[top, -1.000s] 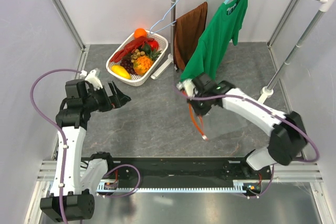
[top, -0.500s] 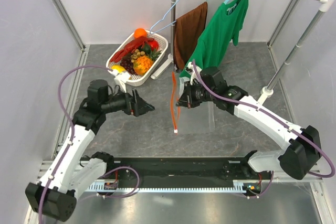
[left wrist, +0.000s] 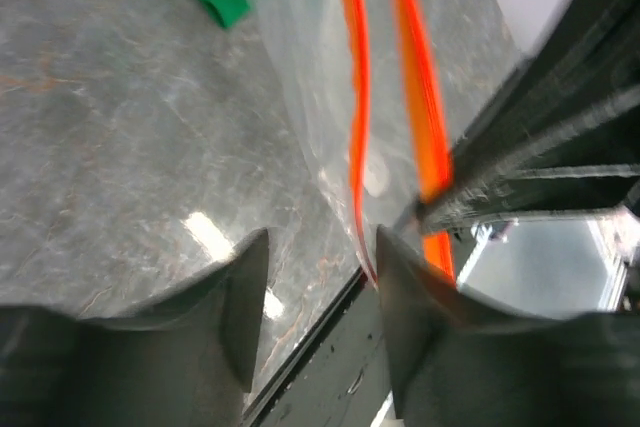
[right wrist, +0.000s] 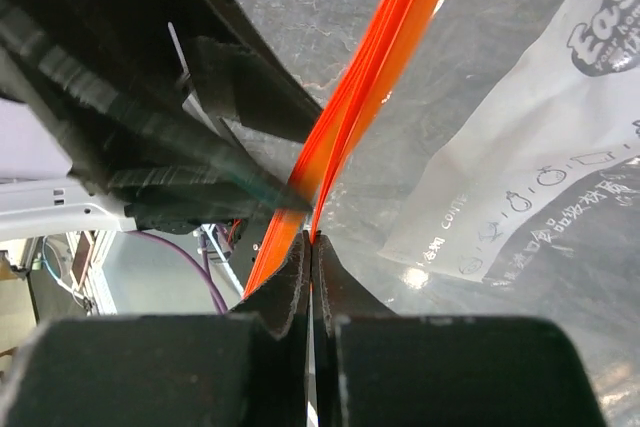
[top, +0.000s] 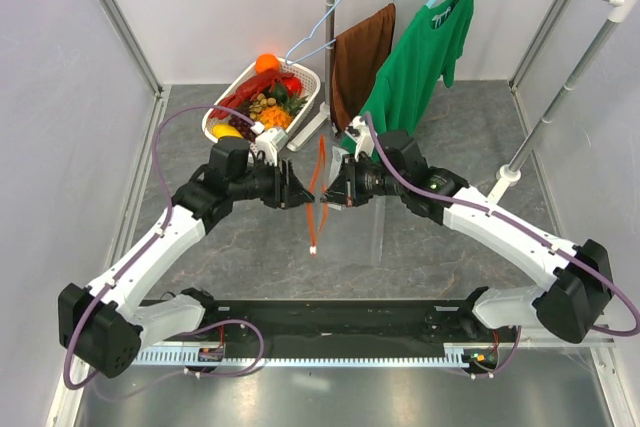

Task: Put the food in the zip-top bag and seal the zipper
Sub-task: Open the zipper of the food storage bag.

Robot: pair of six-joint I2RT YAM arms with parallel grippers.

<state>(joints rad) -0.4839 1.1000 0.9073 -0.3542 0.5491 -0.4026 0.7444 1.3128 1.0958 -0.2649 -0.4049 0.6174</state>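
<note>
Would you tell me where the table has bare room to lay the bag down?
Bare table lies back right, between the green shirt and the rack pole, and in front, between the hanging bag and the black front rail. Crowded: back centre, with the basket, the brown cloth, and the left claw and right claw at the bag.

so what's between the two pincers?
Only the thin red-orange zipper strip, hanging between the left pincer and the right pincer. The right one pinches it. It shows in the top view.
</note>
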